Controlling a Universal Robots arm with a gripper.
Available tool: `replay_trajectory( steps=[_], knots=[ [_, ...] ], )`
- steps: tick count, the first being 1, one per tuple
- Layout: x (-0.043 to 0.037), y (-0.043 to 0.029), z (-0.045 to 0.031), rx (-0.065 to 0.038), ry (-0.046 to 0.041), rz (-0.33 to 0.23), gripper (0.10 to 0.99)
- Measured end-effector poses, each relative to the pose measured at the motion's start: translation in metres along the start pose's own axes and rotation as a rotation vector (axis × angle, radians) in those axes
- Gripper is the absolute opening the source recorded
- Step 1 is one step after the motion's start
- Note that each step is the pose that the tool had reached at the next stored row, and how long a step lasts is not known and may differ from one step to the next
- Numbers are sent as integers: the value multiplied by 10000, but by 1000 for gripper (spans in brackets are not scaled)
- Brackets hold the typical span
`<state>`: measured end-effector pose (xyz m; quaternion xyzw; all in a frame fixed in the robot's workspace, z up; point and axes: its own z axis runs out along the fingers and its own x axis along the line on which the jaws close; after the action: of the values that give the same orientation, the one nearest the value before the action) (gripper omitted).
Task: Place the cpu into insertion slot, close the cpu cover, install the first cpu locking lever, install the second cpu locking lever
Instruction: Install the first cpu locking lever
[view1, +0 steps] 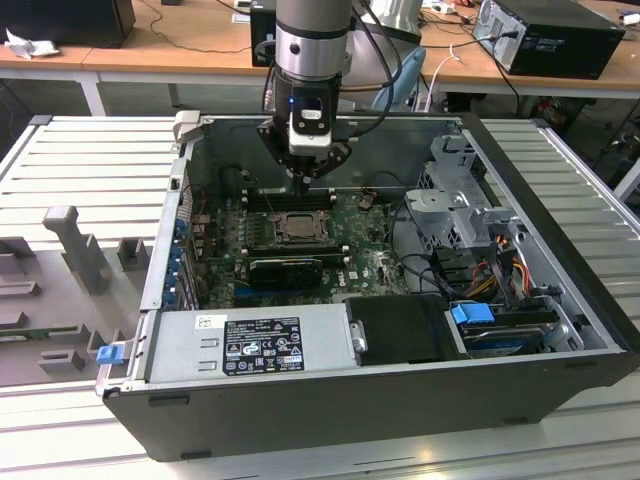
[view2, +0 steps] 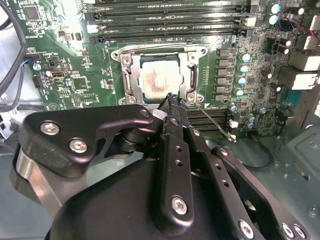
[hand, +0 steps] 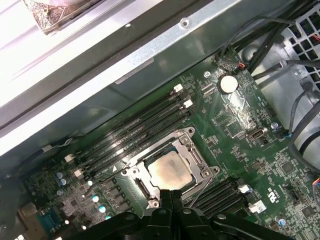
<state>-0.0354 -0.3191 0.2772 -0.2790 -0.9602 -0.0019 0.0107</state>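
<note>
Desks (view1: 180, 45) strewn with cables run behind a ribbed metal bench (view1: 90, 160), where an open computer case (view1: 350, 410) lies on its side. Down inside it the gripper (view1: 303, 183) hangs with its fingers pinched together on nothing. Just beneath and ahead of the tips, the cpu (view2: 159, 80) sits in the insertion slot (hand: 142, 186), with the cpu cover (view2: 192, 75) lying flat around it. Close beside the fingertips a thin locking lever (view2: 216, 122) slants loose over the motherboard (view2: 75, 75).
</note>
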Motion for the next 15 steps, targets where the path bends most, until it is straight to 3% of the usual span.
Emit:
replay_trajectory(
  steps=[15],
  knots=[
    [0,0,0,22,-3,-1013,106]
  ],
)
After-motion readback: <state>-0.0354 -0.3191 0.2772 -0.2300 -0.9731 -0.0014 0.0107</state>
